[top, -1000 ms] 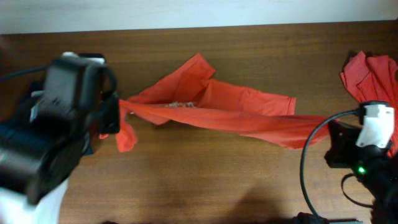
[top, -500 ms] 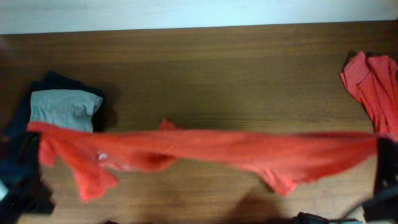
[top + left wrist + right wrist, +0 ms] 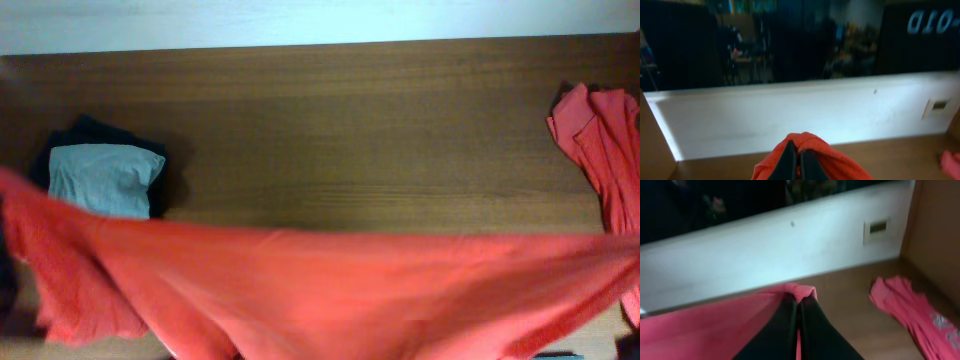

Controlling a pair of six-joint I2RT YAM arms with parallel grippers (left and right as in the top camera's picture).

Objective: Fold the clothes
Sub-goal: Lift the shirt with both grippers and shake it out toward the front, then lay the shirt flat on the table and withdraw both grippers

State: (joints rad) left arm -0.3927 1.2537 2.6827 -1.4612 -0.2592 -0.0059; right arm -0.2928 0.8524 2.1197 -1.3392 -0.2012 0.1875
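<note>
Left pincer [image 3: 796, 152] and right pincer [image 3: 800, 307] clamp opposite ends of the orange-red T-shirt [image 3: 330, 285], held stretched between them, likely to spread it for folding.

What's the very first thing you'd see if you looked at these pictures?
A big orange-red T-shirt is stretched wide across the front of the table. It is held up between the left hand and the right hand, each pinching one end. A folded grey and navy pile sits at the left, and another red shirt lies crumpled at the right edge.
</note>
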